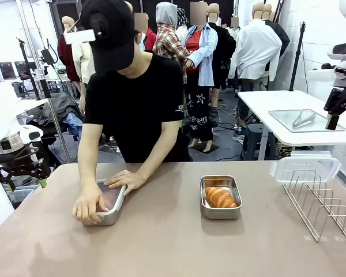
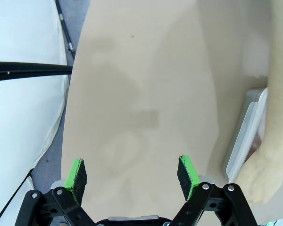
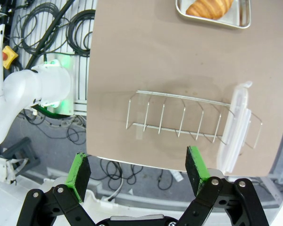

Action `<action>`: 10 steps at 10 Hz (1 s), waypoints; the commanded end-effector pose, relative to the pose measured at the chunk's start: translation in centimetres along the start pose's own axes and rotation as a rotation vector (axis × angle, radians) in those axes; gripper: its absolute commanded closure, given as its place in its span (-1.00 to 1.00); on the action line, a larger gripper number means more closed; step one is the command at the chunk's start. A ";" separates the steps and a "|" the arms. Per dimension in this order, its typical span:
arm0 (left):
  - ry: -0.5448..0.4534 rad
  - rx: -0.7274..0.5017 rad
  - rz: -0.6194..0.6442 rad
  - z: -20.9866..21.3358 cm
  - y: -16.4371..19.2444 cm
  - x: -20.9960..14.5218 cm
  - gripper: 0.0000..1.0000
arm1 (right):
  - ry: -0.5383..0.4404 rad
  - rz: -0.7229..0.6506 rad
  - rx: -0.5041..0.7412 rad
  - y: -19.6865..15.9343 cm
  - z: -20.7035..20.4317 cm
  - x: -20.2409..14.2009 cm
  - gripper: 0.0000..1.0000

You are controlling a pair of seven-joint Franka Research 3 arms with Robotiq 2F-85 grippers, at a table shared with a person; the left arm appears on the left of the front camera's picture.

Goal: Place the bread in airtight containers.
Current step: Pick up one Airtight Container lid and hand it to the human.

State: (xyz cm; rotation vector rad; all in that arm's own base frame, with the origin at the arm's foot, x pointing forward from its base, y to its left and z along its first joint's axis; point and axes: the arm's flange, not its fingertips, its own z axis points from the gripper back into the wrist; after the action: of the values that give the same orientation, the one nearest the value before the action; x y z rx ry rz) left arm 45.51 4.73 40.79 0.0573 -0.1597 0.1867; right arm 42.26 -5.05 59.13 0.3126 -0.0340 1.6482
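Bread on the table [image 1: 173,248] is one golden-brown croissant [image 1: 220,197], crescent-shaped with a ridged, flaky crust. It lies inside the open steel tin [image 1: 221,215], which has no lid on it. Left of that tin, well apart, a second tin [image 1: 114,218] carries a clear cover [image 1: 111,199]; something brown shows through it, too dim to name. A person's hands block it: one hand [image 1: 125,179] lies flat on its far end, the other hand [image 1: 87,209] wraps its near left corner. Right of the open tin stands a wire rack [image 1: 320,202], with a spare white-rimmed lid [image 1: 304,168] resting on its far end. The left gripper [image 2: 132,172] hovers over bare table left of the second tin, fingers wide apart and empty. The right gripper [image 3: 137,167] hangs beyond the rack, fingers likewise spread, nothing between them.
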 end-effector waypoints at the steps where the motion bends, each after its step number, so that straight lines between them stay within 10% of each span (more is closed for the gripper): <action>1: -0.001 -0.002 0.001 0.1 0.2 -0.1 -1.00 | 0.002 -0.017 0.012 -0.2 0.2 0.1 -1.00; 10: -0.001 -0.002 0.001 0.1 0.2 -0.1 -1.00 | 0.002 -0.017 0.012 -0.2 0.2 0.1 -1.00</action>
State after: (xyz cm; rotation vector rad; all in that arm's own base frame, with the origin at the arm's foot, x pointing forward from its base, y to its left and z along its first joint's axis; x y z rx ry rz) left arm 45.51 4.73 40.79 0.0573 -0.1597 0.1867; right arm 42.26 -5.05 59.13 0.3126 -0.0340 1.6482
